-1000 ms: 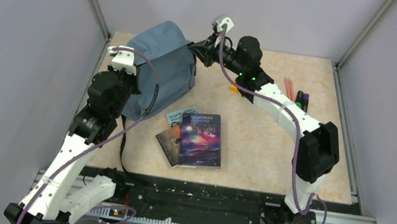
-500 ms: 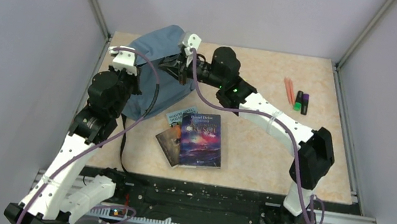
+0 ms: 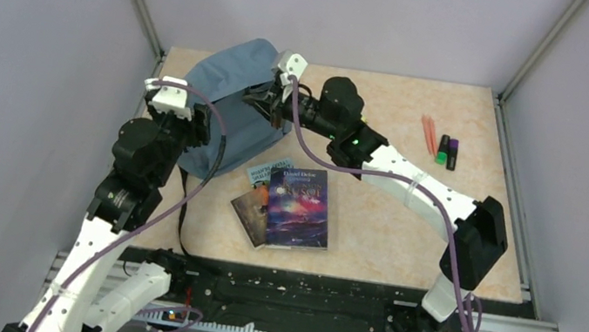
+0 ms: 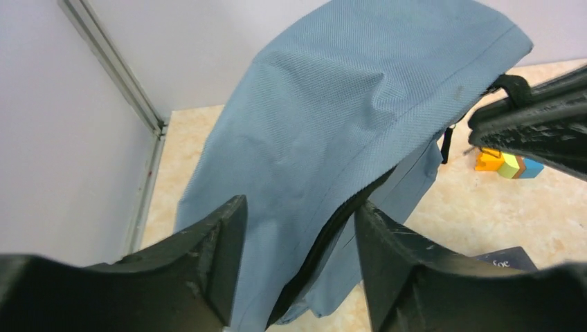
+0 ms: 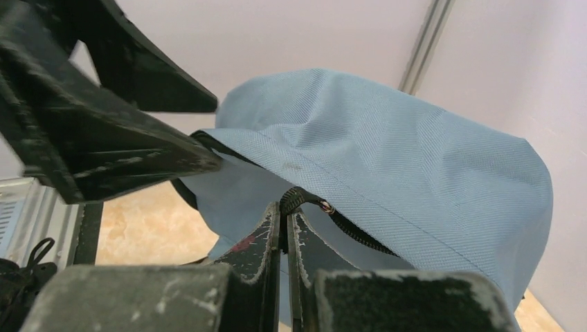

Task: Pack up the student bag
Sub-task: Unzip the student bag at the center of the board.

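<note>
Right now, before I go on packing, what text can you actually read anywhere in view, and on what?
"Daniel Defoe", faint, along the top of the dark blue book; its title is too blurred.
Letters like "foe" on a dark cover corner in the left wrist view.
Teal book: dark lettering, too small to read.
No readable text on the student bag or the highlighters.

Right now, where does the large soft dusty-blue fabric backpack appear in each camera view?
Top external: the dusty-blue backpack sits at the far left of the table.
Left wrist: it fills the centre, beyond the open left gripper.
Right wrist: it covers the centre and right.
Shared landmark: the right gripper, shut on the black zipper pull.
</note>
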